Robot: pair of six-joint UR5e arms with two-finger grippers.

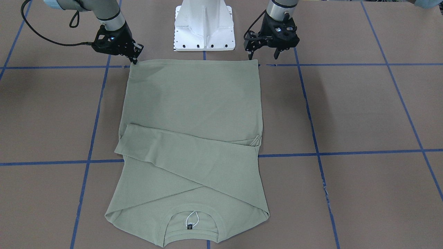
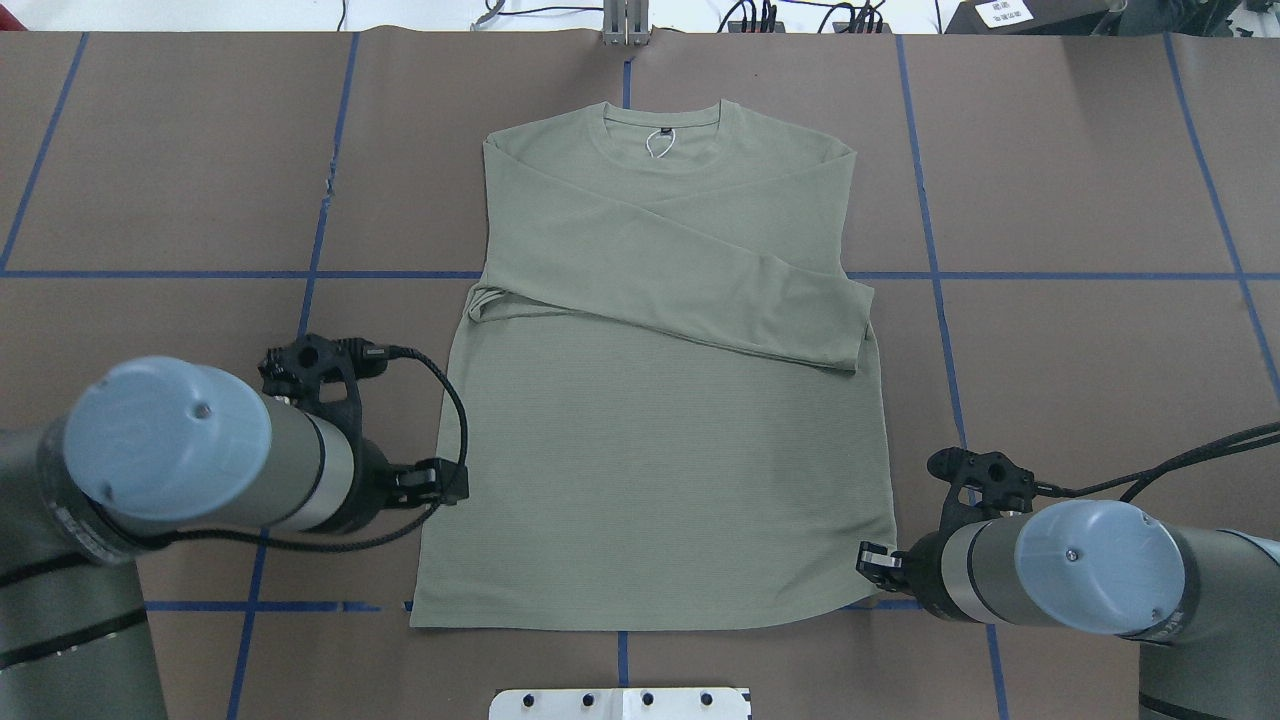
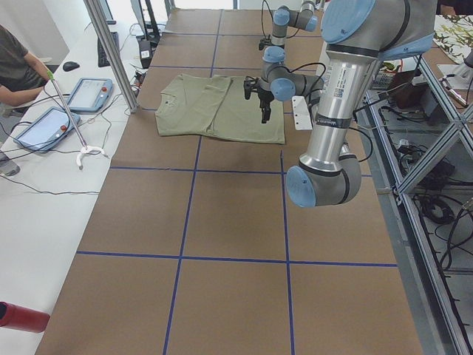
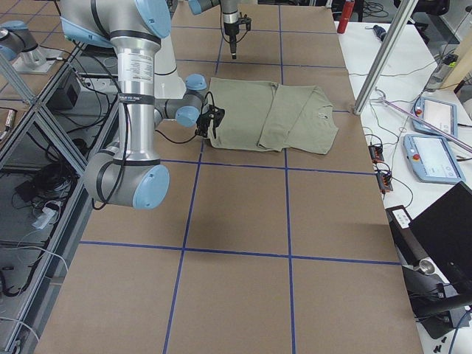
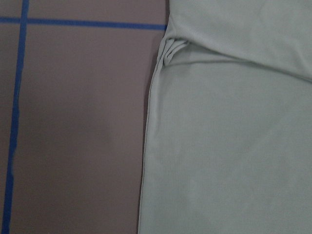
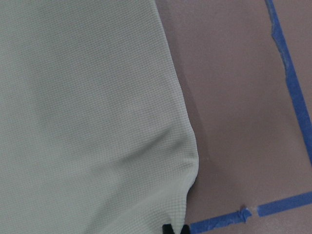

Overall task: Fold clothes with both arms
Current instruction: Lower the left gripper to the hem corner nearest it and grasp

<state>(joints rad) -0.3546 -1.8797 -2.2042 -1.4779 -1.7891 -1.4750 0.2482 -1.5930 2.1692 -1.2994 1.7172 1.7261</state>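
Note:
The pale sage-green shirt (image 1: 193, 103) lies flat on the brown table, neck away from me, both sleeves folded across its chest. It also shows in the overhead view (image 2: 660, 440). My right gripper (image 1: 134, 61) is down at the hem corner on my right. Its fingertips (image 6: 168, 228) sit close together right at that corner of the cloth (image 6: 87, 122). My left gripper (image 1: 263, 55) is open, its jaws spread just above the hem corner on my left. The left wrist view shows only the shirt's side edge (image 5: 229, 146) and armpit fold. In the overhead view both grippers show beside my wrists.
The white pedestal base (image 1: 204, 24) stands just behind the hem, between my arms. Blue tape lines (image 1: 346, 64) grid the brown table. A side bench with tablets (image 3: 89, 92) and a seated person lies beyond the neck end.

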